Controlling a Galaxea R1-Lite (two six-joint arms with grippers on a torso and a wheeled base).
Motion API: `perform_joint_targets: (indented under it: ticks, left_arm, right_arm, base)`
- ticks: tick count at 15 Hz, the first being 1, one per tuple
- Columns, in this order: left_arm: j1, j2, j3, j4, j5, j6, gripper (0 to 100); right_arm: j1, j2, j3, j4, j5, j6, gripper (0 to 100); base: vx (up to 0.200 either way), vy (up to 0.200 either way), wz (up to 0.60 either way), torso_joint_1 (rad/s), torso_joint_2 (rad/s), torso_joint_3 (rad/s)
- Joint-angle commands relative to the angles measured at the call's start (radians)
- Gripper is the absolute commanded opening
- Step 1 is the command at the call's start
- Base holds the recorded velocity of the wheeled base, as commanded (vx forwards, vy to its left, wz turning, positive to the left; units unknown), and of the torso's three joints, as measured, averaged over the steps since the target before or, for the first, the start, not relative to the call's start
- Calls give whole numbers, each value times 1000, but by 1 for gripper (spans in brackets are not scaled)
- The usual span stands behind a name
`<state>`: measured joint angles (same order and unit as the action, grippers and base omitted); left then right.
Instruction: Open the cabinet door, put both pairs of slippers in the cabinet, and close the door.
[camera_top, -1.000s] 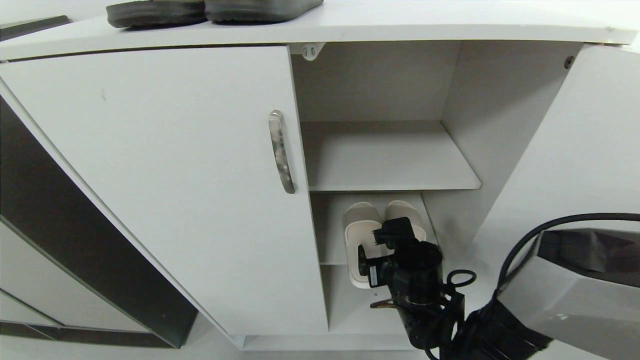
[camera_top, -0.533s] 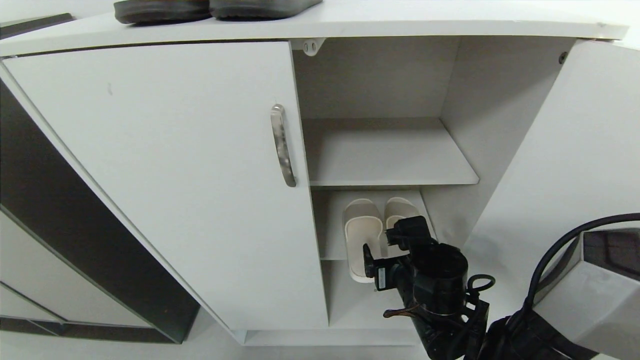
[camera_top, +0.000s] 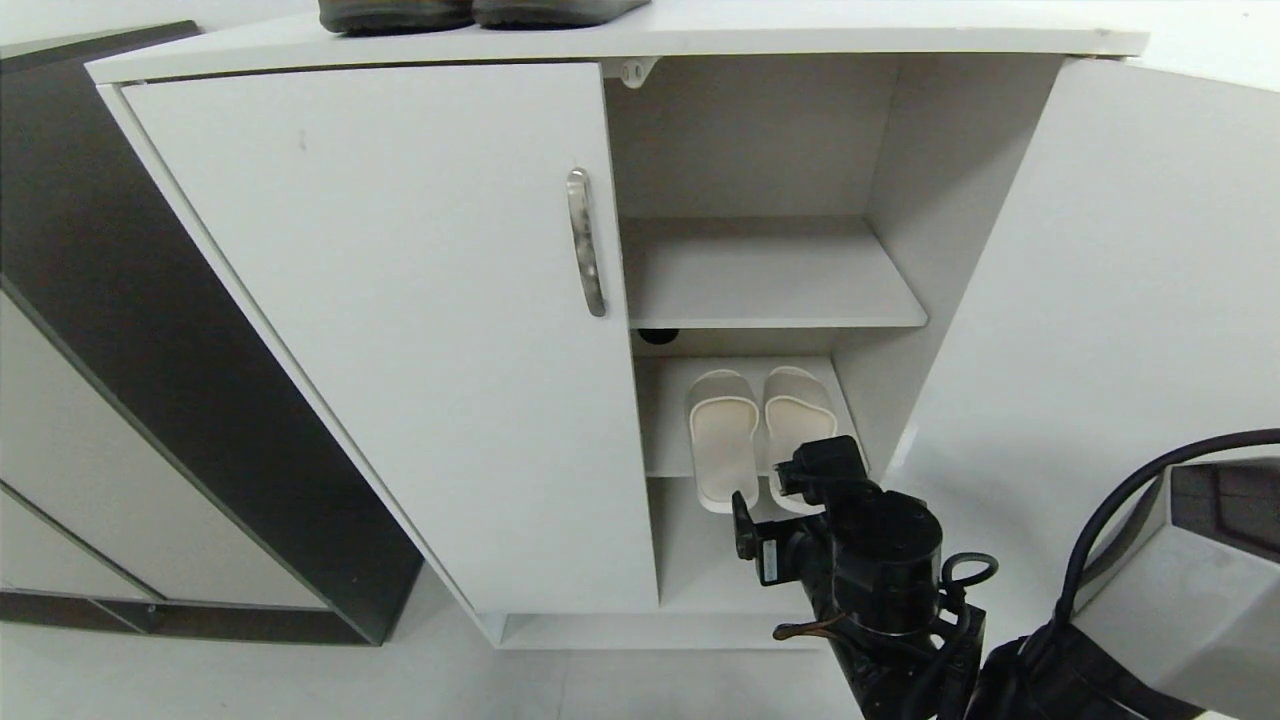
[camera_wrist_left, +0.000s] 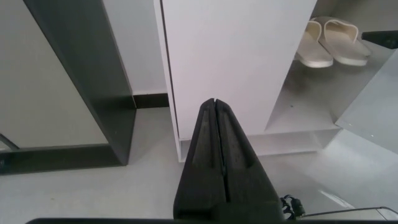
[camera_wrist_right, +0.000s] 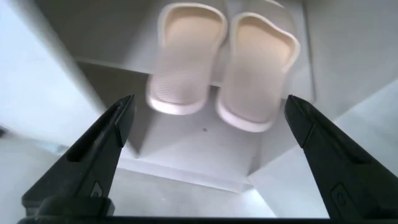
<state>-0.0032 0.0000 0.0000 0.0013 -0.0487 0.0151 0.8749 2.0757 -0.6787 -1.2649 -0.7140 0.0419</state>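
I see the cabinet with its right door swung wide and its left door shut, metal handle upright at its edge. A white pair of slippers sits on the lower shelf under a bare upper shelf, heels overhanging. My right gripper hangs just before them, fingers spread, and a dark pair rests on top.

Pale floor — tall dark panel at left, dark skirting along its base.
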Motion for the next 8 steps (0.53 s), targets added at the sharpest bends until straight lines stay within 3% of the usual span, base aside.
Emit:
perform_joint_targets:
  ticks: [1, 4, 8]
  left_arm:
    - [0, 2, 0, 0, 0, 0, 0]
    - [0, 2, 0, 0, 0, 0, 0]
    - [0, 2, 0, 0, 0, -1, 0]
  right_arm:
    - [1, 1, 1, -1, 1, 0, 100]
    - [3, -14, 18, -1, 1, -2, 100]
    - [3, -14, 24, -1, 1, -4, 100]
  base:
    - [0, 0, 0, 0, 0, 0]
    - [0, 0, 0, 0, 0, 0]
    - [0, 0, 0, 2, 5, 162]
